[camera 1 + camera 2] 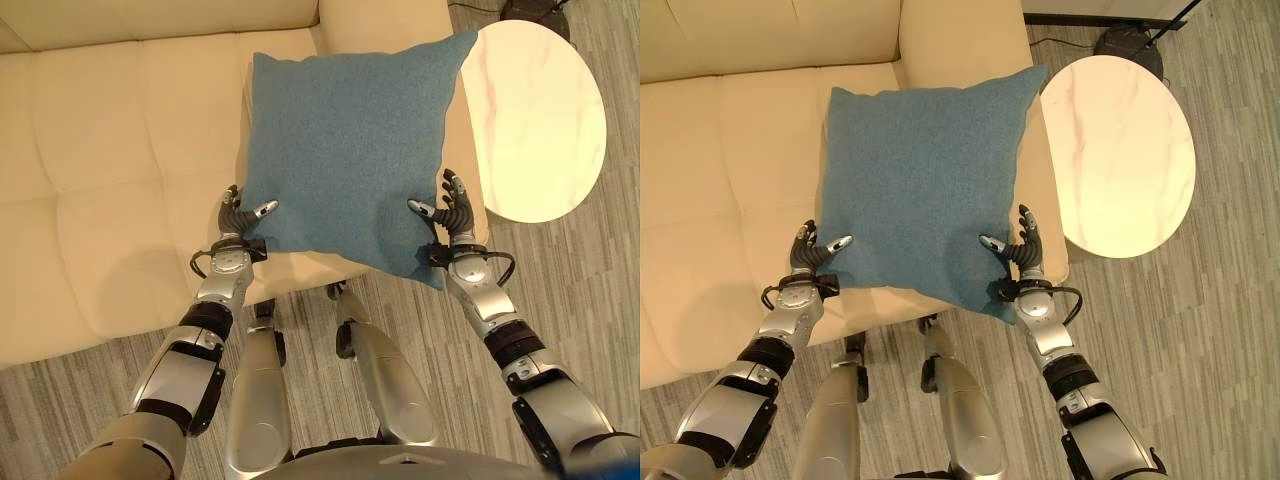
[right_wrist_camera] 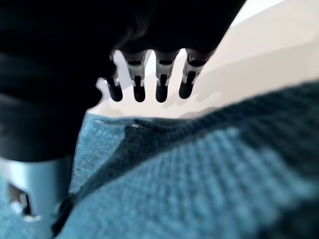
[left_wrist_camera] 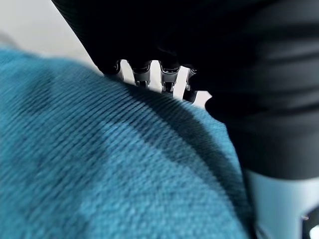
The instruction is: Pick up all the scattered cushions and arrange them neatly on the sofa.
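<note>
The cream sofa (image 1: 110, 170), smooth and softly tufted, carries one blue cushion (image 1: 345, 150) at its right end, square and of ribbed woven cloth, lying flat over the seat's near edge, so it looks placed but not yet propped neatly. A round pale marble-patterned table (image 1: 540, 120) stands just right of it. Each robot hand, left (image 1: 240, 218) and right (image 1: 452, 212), is open at a near cushion corner with thumb on top

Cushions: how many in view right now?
1. A blue cushion lies on the sofa's arm end, beside the round table, left robot hand and right robot hand at its near corners. Others may be out of frame.
</note>
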